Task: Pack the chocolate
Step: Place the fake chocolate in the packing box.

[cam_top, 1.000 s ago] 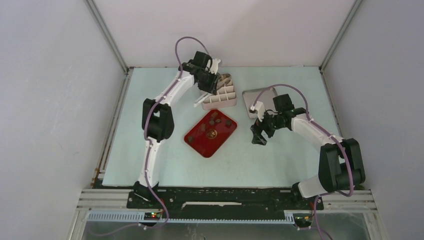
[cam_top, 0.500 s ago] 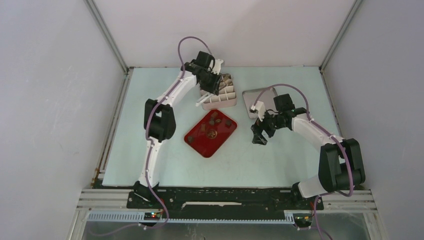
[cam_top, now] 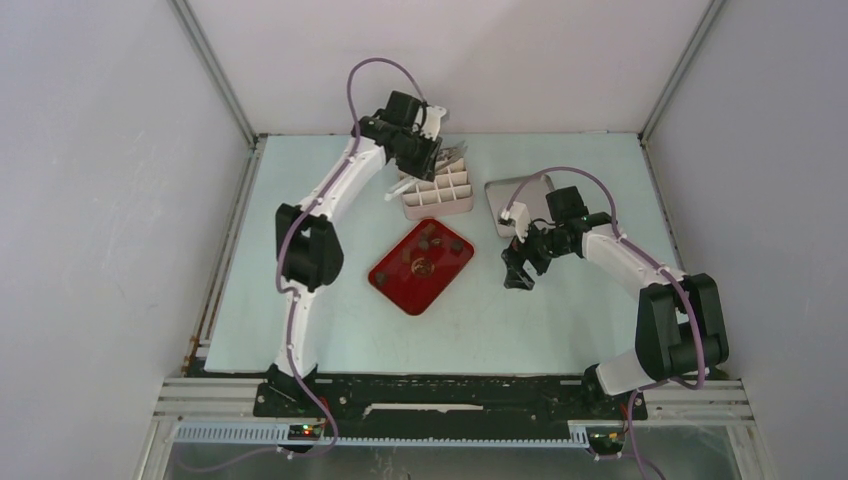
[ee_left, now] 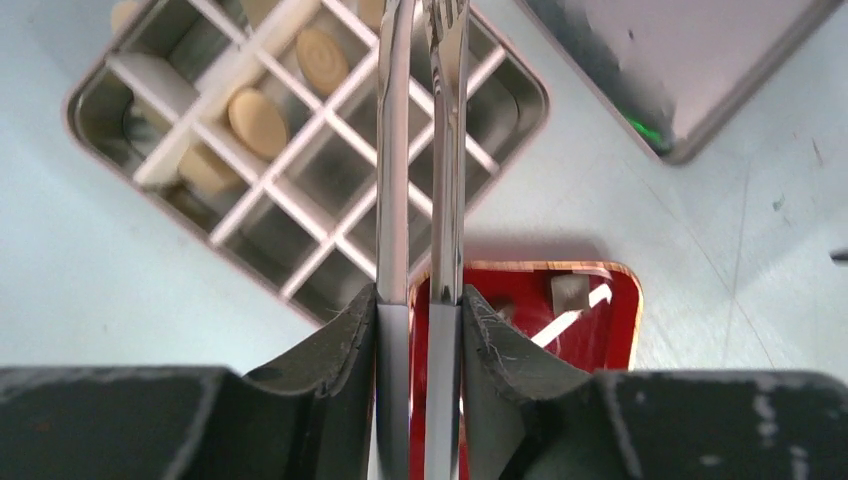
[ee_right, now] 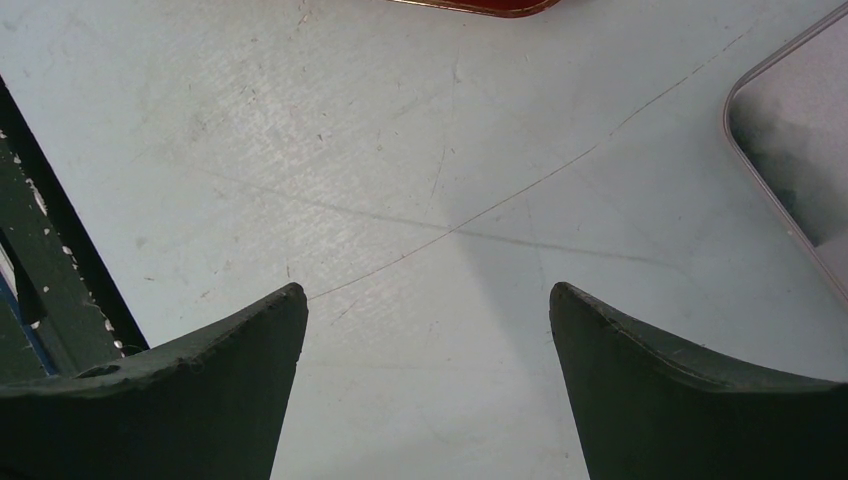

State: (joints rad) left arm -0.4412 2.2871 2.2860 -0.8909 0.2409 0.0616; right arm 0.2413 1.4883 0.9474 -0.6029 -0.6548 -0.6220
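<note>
My left gripper (cam_top: 420,160) (ee_left: 420,300) is shut on a pair of metal tongs (ee_left: 395,150), whose blades reach out over the divided box (cam_top: 440,192) (ee_left: 105,85). The tongs' tips run off the top of the left wrist view, so I cannot tell if they hold anything. Cream-white chocolate pieces (ee_left: 258,122) lie in the box's compartments. Dark chocolate pieces (cam_top: 428,240) sit on the red tray (cam_top: 395,280) (ee_left: 610,340), and one pale piece (ee_left: 569,291) shows there too. My right gripper (cam_top: 517,272) (ee_right: 428,300) hangs open over bare table, right of the tray.
A grey metal lid (cam_top: 515,205) (ee_left: 690,60) (ee_right: 800,150) lies right of the box, just behind the right gripper. The tray's edge (ee_right: 470,5) shows at the top of the right wrist view. White walls enclose the table on three sides.
The left gripper has moved with the tongs a little higher over the box. The right arm has stayed still.
</note>
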